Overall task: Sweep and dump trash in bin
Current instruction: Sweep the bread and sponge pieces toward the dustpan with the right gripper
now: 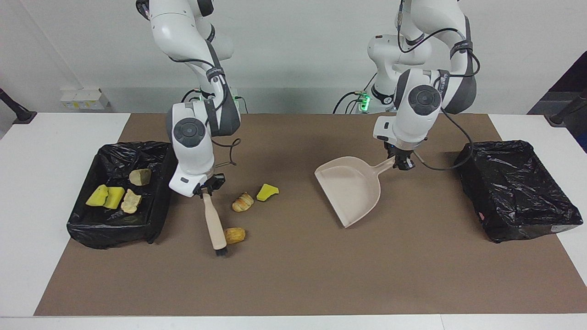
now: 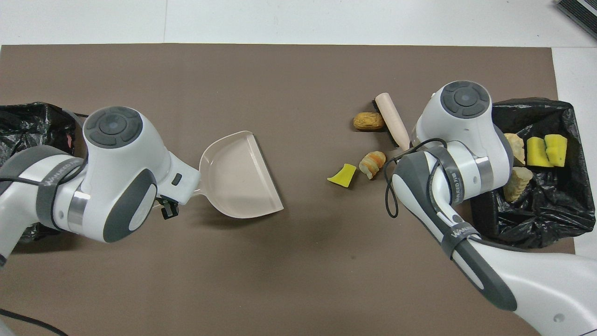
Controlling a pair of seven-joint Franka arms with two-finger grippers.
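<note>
The right gripper point(image 1: 205, 191), clenched on the brush point(image 1: 214, 223) handle, has the bristles touching the brown lump point(image 1: 235, 235) on its bin-ward side, the brush's long axis crossing the line toward the dustpan point(image 1: 351, 190), which the left gripper point(image 1: 401, 161) grasps.

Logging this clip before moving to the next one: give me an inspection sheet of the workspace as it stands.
Surface: brown mat on white table.
Job's things: three scraps on mat, beside brush; four in bin at right arm's end; bin at left arm's end; dustpan.
Clutter: nothing seen.
Grippers: right gripper shut on brush; left gripper shut on dustpan handle.
Cables: black leads loop off both arms.
Surroundings: white wall, white box.
</note>
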